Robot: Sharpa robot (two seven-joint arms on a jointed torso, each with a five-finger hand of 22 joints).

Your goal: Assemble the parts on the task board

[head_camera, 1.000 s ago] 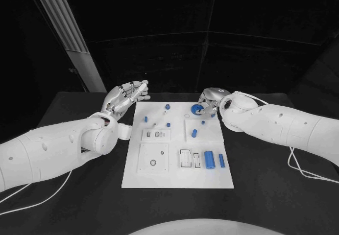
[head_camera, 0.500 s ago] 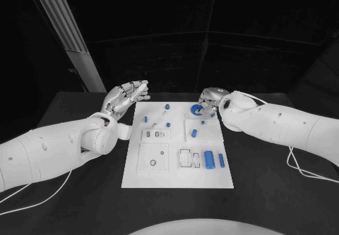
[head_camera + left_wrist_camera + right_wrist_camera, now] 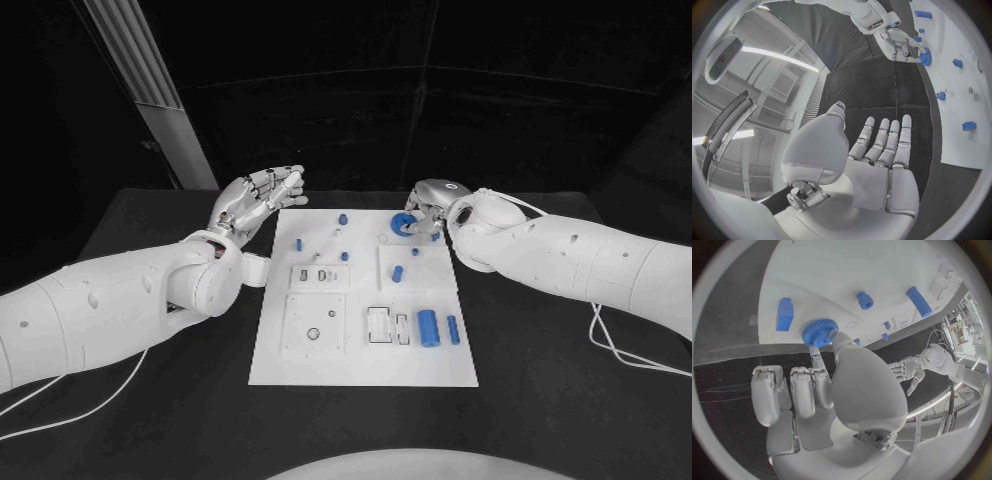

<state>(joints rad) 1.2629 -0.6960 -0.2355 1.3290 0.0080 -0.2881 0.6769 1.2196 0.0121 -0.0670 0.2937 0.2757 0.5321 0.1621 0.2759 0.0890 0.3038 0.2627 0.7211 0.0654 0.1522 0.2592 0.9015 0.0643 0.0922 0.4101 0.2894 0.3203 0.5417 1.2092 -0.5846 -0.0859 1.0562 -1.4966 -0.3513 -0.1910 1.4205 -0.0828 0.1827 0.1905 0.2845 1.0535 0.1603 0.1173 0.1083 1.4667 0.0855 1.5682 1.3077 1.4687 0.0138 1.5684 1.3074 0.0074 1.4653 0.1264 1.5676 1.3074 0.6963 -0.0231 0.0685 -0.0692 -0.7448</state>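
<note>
The white task board [image 3: 361,350] lies in the middle of the black table. At its far right corner stands a blue gear [image 3: 400,225]. My right hand [image 3: 431,204] pinches it between thumb and a finger; the gear [image 3: 819,334] sits right at the fingertips [image 3: 839,339], and from across the board the right hand [image 3: 901,42] is seen at the same gear [image 3: 926,58]. My left hand [image 3: 257,199] stands upright with straight, spread fingers beside the board's far left corner, holding nothing; its palm [image 3: 873,165] is bare.
A large blue cylinder [image 3: 427,323] and a thinner one [image 3: 451,329] lie near the board's right edge. Small blue pegs [image 3: 342,217] stand across the far half, beside white inset plates [image 3: 315,322]. A cable [image 3: 620,345] trails on the table at the right.
</note>
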